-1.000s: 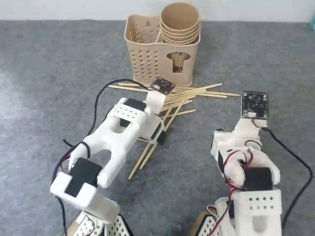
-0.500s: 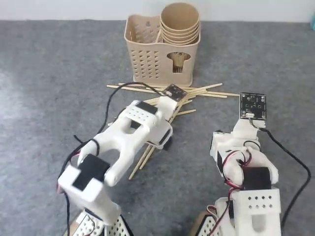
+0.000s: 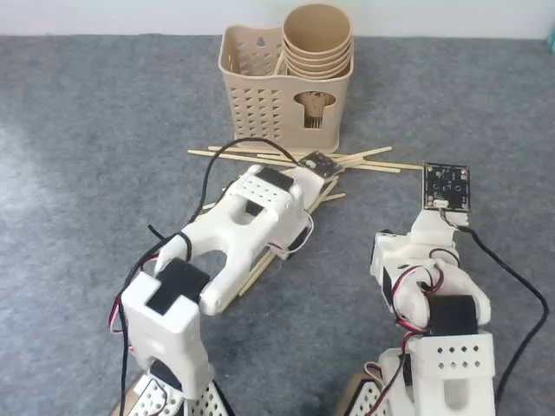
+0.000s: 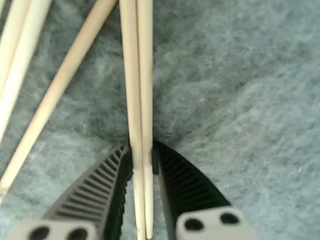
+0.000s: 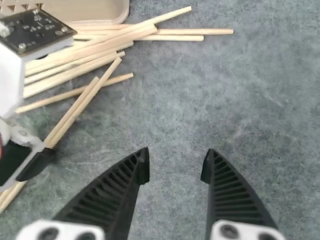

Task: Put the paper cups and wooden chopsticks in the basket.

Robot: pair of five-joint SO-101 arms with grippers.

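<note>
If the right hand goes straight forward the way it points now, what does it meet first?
Probably the bare grey carpet: the open right hand tilts down at it. Farther along lie the wooden chopsticks, though depth is unclear.

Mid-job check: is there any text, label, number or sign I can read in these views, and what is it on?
No text can be read in any view.
Black circuit board on the right arm's wrist: markings too small to read.
Black circuit board on the left arm's wrist: markings also too small to read.
Beige perforated plastic basket, stacked brown paper cups, wooden chopsticks: plain, no print.
</note>
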